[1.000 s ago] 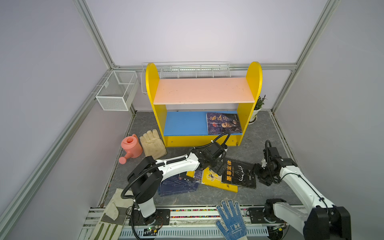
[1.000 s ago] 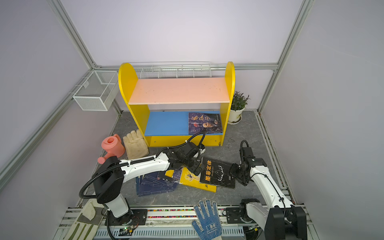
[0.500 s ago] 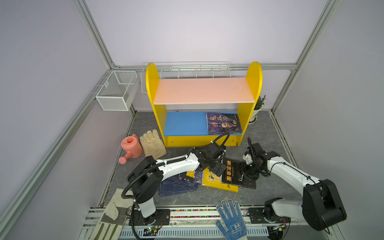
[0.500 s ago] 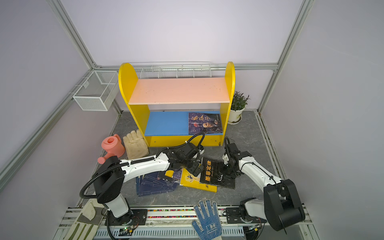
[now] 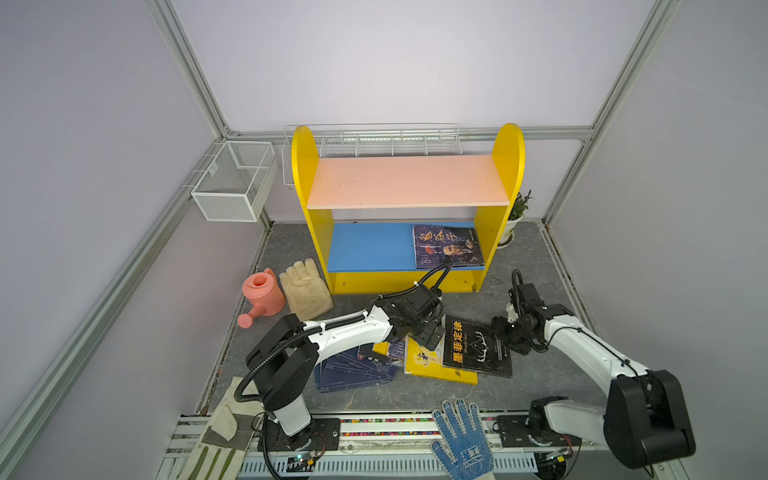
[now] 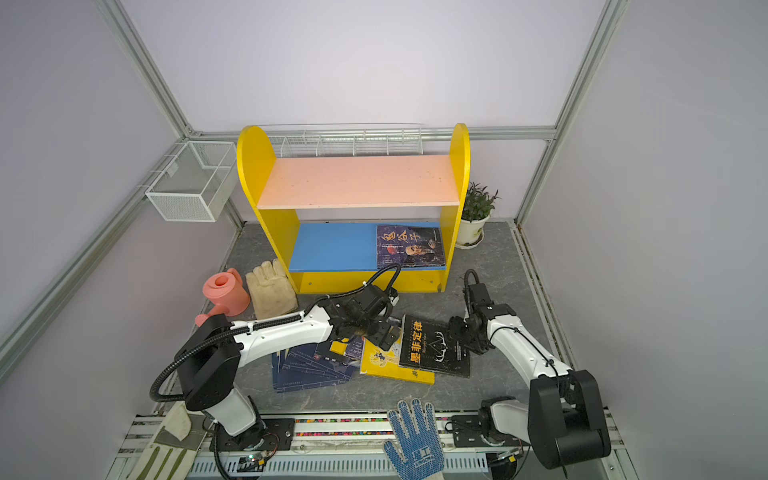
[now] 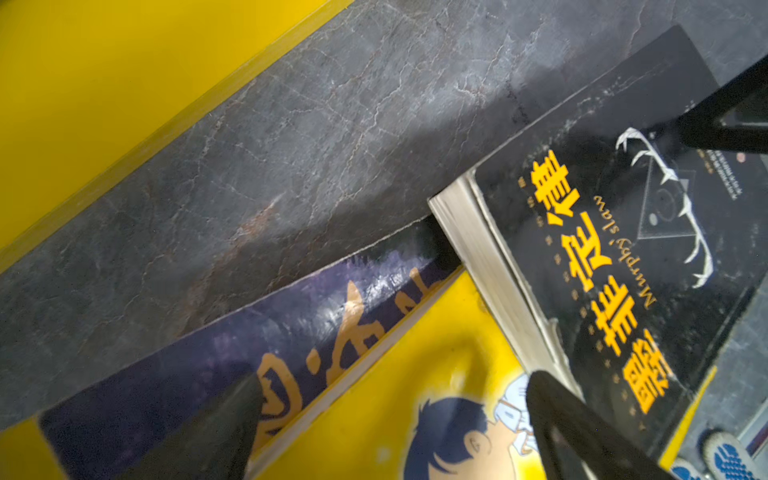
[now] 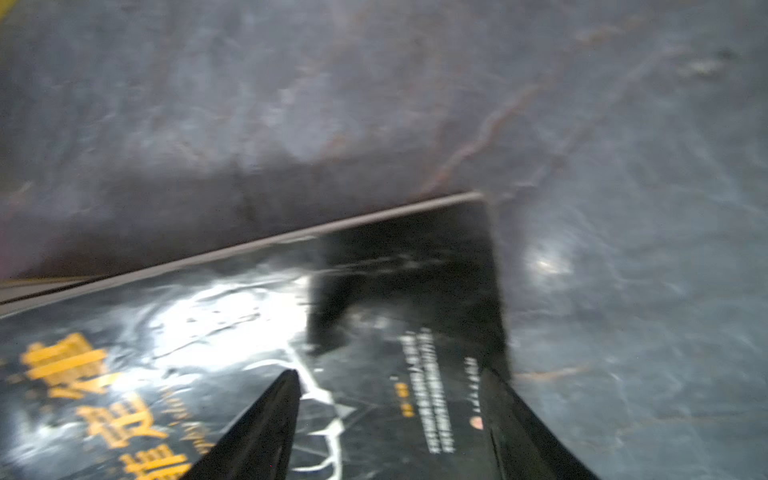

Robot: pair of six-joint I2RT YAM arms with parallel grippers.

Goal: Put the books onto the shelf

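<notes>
The shelf [image 5: 407, 183] has yellow sides, a bare pink upper board and a blue lower board. One dark book [image 5: 448, 246] lies flat on the lower board at its right end. More books lie in a heap on the floor in front: a black book [image 5: 478, 347] with yellow characters on top, a yellow book [image 5: 432, 368] under it, and navy books [image 5: 353, 370] to the left. My left gripper [image 5: 428, 332] hangs open over the yellow book [image 7: 374, 415], next to the black book [image 7: 623, 249]. My right gripper [image 8: 386, 378] is open over the black book's [image 8: 249, 332] right corner.
A pink watering can [image 5: 262, 297] and a beige glove [image 5: 305, 286] lie left of the shelf. A potted plant [image 5: 517, 216] stands at its right. A blue dotted glove [image 5: 461, 440] lies on the front rail. A white mesh basket [image 5: 232, 183] and a wire rack [image 5: 374, 141] hang on the walls.
My right gripper has moved left from beside the black book to over its right edge. The left arm has shifted slightly left, and the books have stayed put.
</notes>
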